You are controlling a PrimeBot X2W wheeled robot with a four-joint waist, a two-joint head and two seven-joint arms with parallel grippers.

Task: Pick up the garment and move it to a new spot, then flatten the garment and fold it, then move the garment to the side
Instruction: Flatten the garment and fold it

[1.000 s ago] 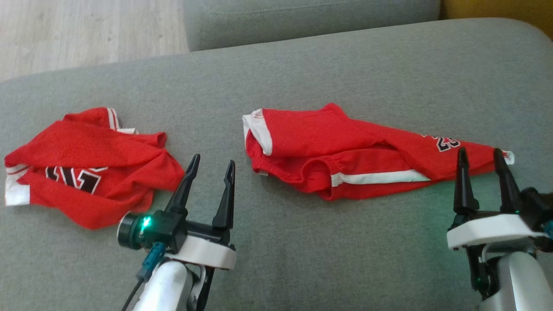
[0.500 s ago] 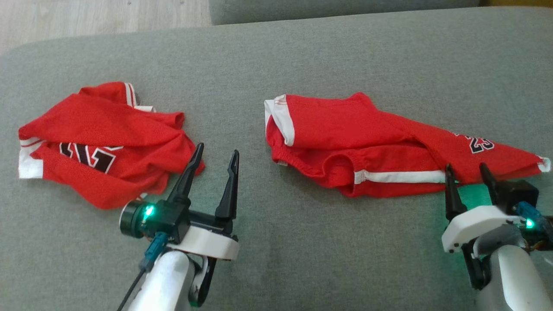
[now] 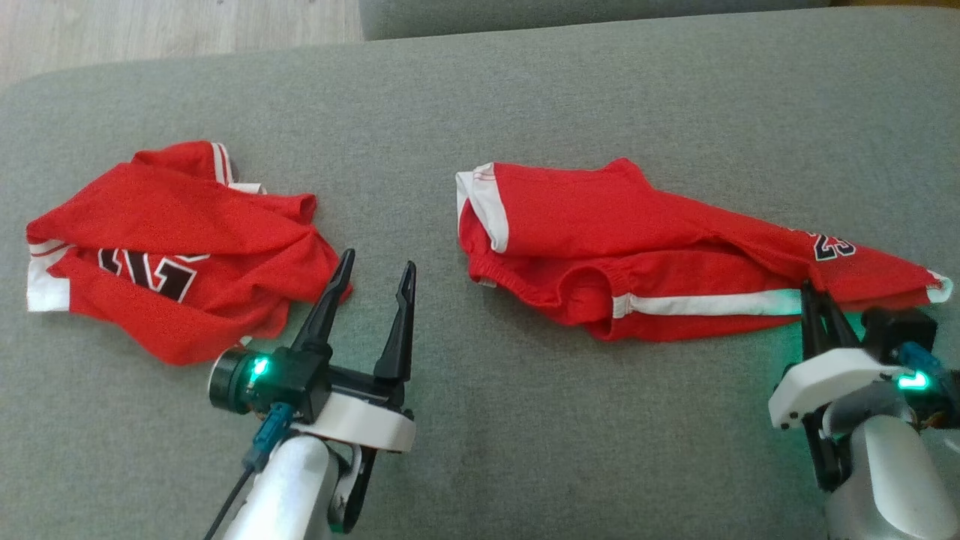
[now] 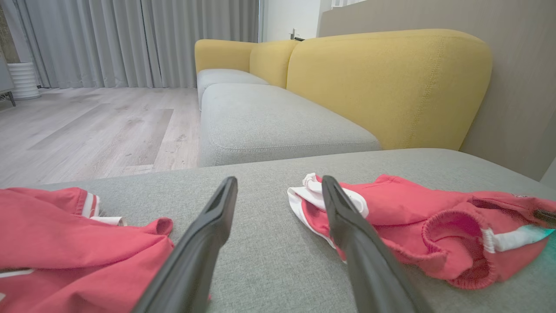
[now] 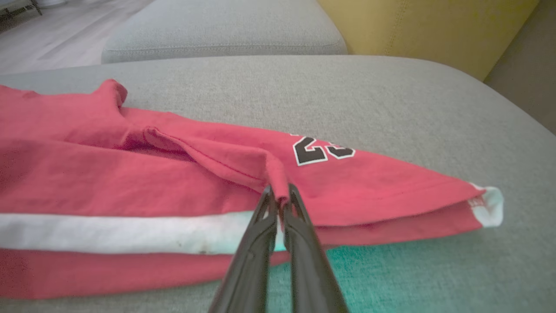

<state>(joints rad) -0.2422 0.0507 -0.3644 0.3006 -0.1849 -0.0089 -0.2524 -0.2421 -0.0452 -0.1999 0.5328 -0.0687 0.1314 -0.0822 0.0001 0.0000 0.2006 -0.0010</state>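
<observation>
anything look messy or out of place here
Nothing is spilled or damaged, but both garments are rumpled. The shorts lie twisted, with layers lapped over each other, and the right gripper pinches a raised fold of them. The jersey on the left is bunched up, its number half hidden.

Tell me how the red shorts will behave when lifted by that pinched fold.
The red shorts will likely go limp, since they lie in soft folds on the sofa cushion. Pinched at one fold by the right gripper, they would probably hang unevenly, the white-cuffed end trailing. The thin fabric looks light, so it should lift easily.
</observation>
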